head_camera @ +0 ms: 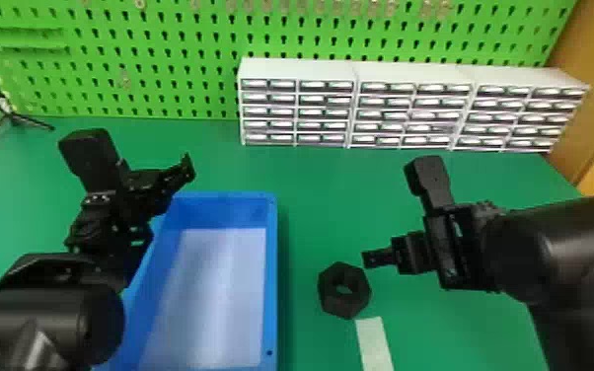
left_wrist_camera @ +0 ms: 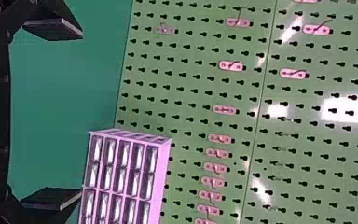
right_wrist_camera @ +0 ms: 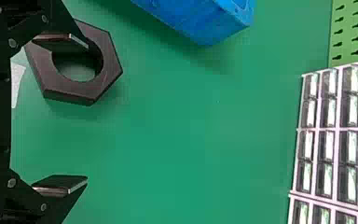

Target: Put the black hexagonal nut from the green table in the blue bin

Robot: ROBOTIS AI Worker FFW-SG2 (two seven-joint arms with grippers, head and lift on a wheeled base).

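Note:
The black hexagonal nut (head_camera: 344,291) lies flat on the green table (head_camera: 320,222), right of the blue bin (head_camera: 272,276). My right gripper (head_camera: 372,259) is just beyond the nut's far right side in the head view. In the right wrist view my right gripper (right_wrist_camera: 81,112) stands open; one finger overlaps the hole of the nut (right_wrist_camera: 107,70), and whether they touch I cannot tell. My left gripper (head_camera: 187,170) is over the bin's far left corner, and in the left wrist view that gripper (left_wrist_camera: 79,116) is open with nothing between its fingers.
White drawer cabinets (head_camera: 409,106) stand along the back of the table, before a green pegboard (head_camera: 163,59). A pale strip (head_camera: 375,343) lies near the nut. A small black tripod (head_camera: 12,118) is at the far left.

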